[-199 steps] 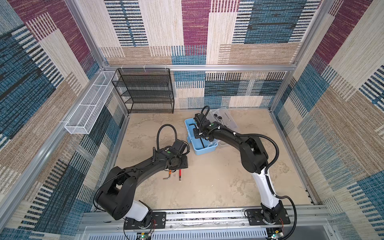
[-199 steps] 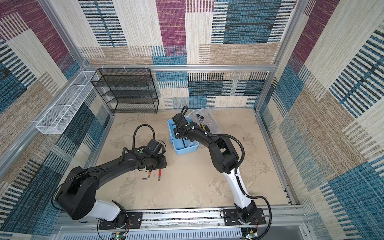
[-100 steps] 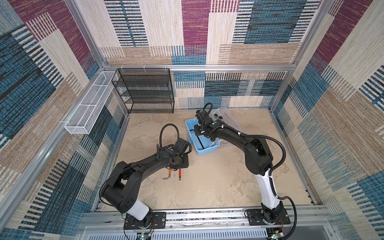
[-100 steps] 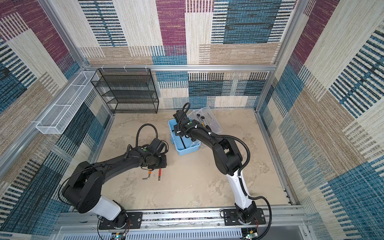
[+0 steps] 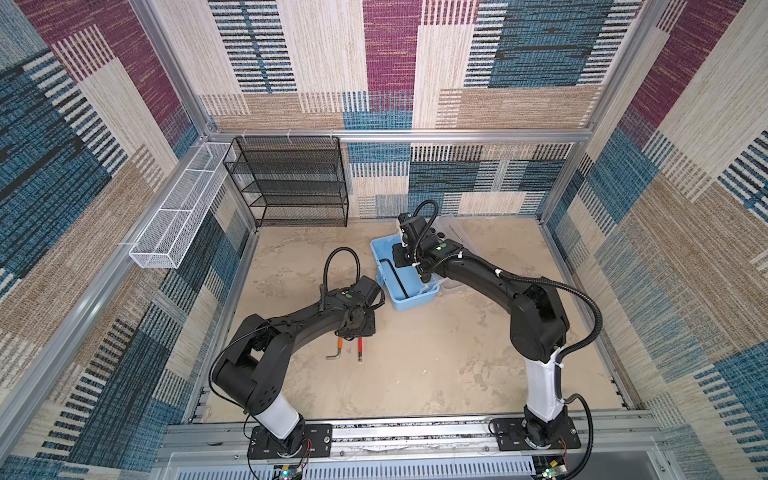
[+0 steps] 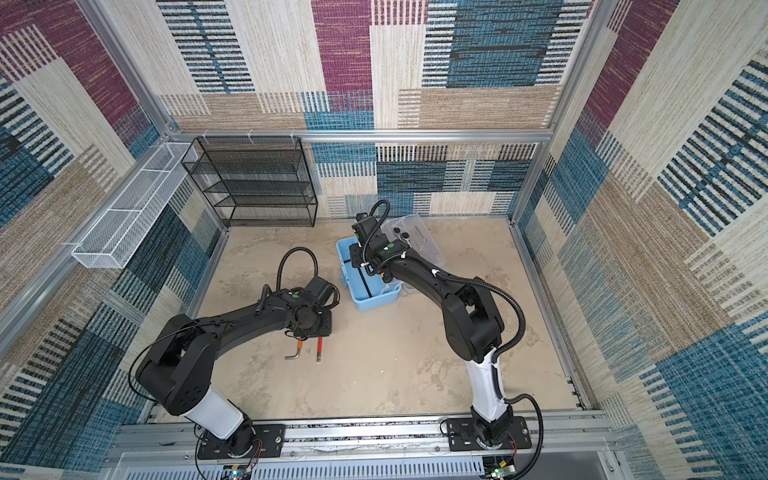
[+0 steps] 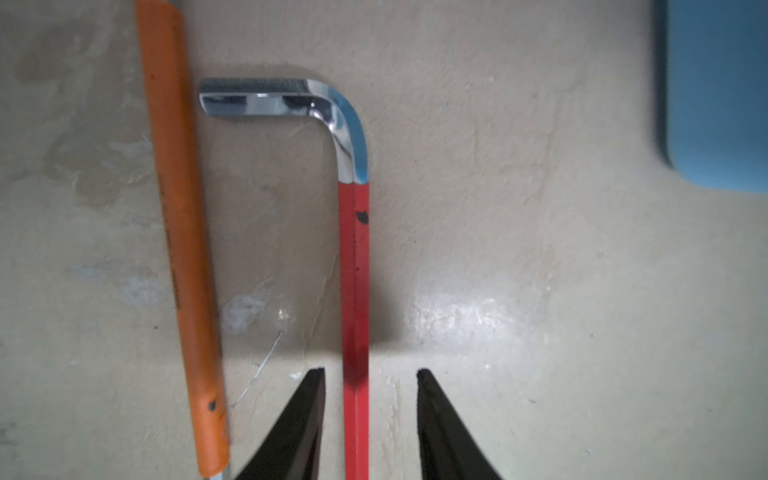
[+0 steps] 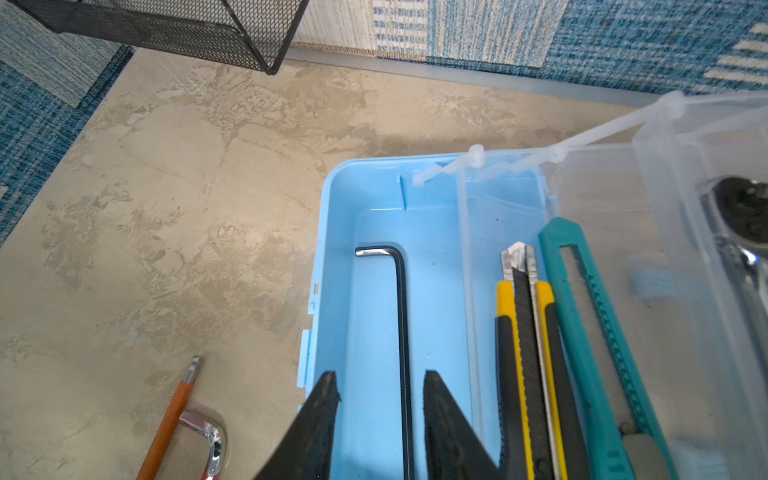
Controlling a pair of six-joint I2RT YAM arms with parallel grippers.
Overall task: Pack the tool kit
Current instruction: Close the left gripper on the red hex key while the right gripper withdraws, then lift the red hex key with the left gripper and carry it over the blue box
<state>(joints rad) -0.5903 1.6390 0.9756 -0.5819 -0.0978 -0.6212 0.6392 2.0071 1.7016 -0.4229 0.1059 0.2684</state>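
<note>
While beside red key [image 7: 355, 291], orange key [image 7: 178, 208].

Arms: left arm [image 5: 299, 320] and right arm [image 5: 478, 274], black links, white lowest segment.
Cables: black ribbed hose [image 5: 599, 322] looping along each.
Markings: green dot [image 5: 348, 296] near each wrist.
Bases: black screwed plates [image 5: 316, 438].
Left pincer [image 7: 370, 372]: black tapered fingers [image 7: 297, 428].

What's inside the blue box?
A black hex key and a yellow knife; a teal knife lies along its rim. The right gripper covers part of the box.
</note>
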